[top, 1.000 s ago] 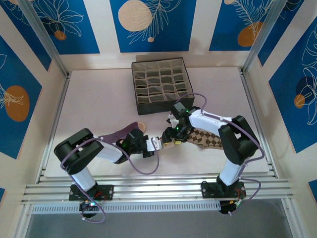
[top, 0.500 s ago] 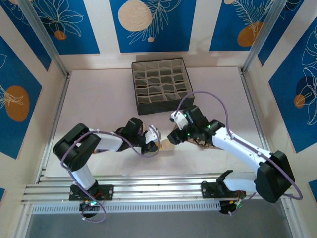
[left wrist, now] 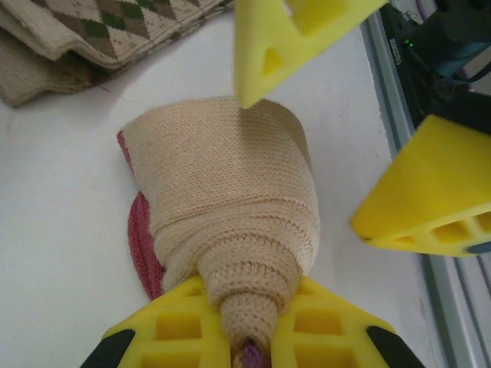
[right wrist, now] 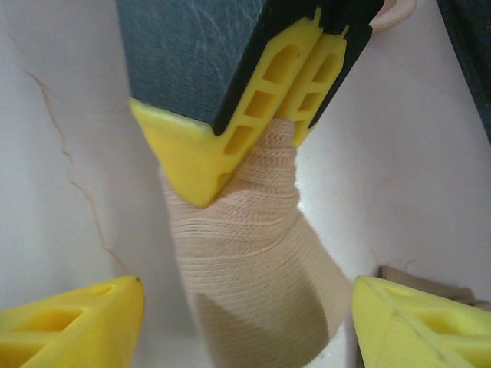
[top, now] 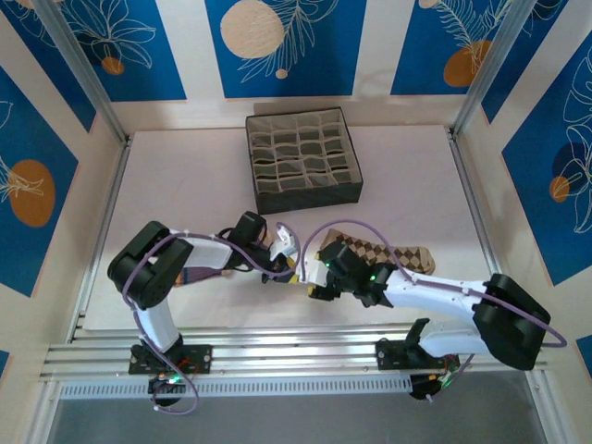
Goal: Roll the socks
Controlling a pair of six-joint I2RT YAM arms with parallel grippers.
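Left gripper (left wrist: pixel 247 326): yours was closed tight on the narrow, twisted end of the beige sock (left wrist: pixel 230 192), with knit bunched between the fingers.
Right gripper (right wrist: pixel 247 295): yours stood wide, one finger on either side of the sock's loose end, and gripped nothing.
Beige sock: it lay on the desk (top: pixel 185 185) between your two grippers, close to the near edge. It was wound into a loose cone, and its maroon toe (left wrist: pixel 142 245) stuck out underneath on one side.
Diamond sock (top: pixel 384 254): it lay flat and unrolled, just beside the beige one on your right arm's side.
Box (top: pixel 301 159): it sat at the back of the desk, well apart from the work.
Handling: the sock looked light, soft and limp, with no stiffness of its own. The ribbed knit should have gripped the fingers rather than slid. The wraps looked slack, so they were likely to spring open if let go.
Where to hold: you would have done best to close the right gripper across the open flap near its edge, catching every layer, while the left kept the core pinched.
Risk: if you had pulled the two ends apart, the roll would likely have stretched and unwound rather than tightened.
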